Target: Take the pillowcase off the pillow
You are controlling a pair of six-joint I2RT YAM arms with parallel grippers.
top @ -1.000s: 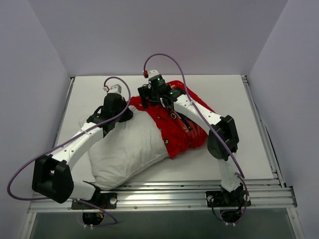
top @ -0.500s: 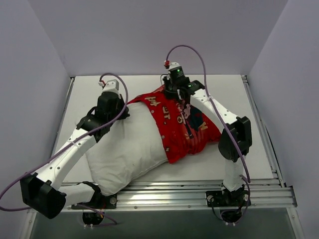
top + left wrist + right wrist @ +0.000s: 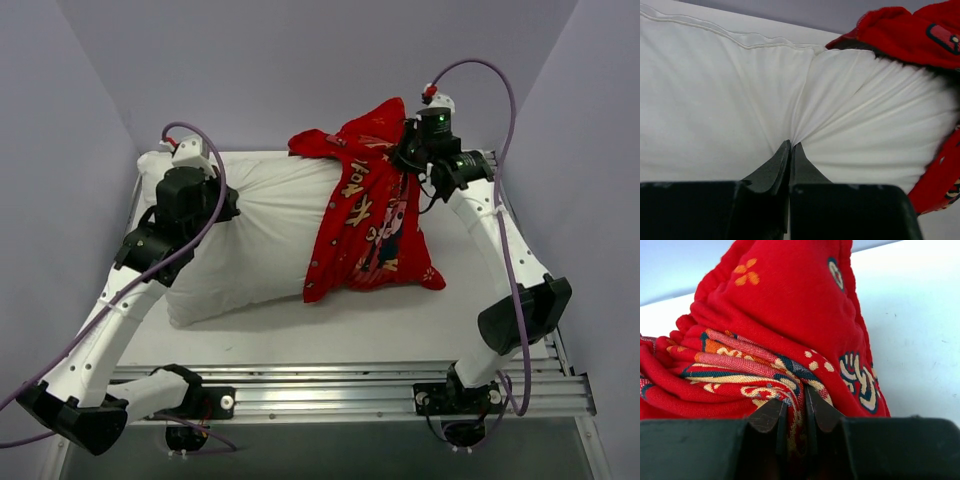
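Top external: one end of pillow (image 3: 250,230) unseen inside pillowcase (image 3: 370,215).

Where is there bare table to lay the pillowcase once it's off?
The widest bare table is the near strip between the pillow, the pillowcase and the front rail. A smaller patch lies right of the pillowcase, beside the right arm. The left half and far edge are crowded by the pillow.

White table (image 3: 300,335) under pillow (image 3: 250,235) and red pillowcase (image 3: 375,225)
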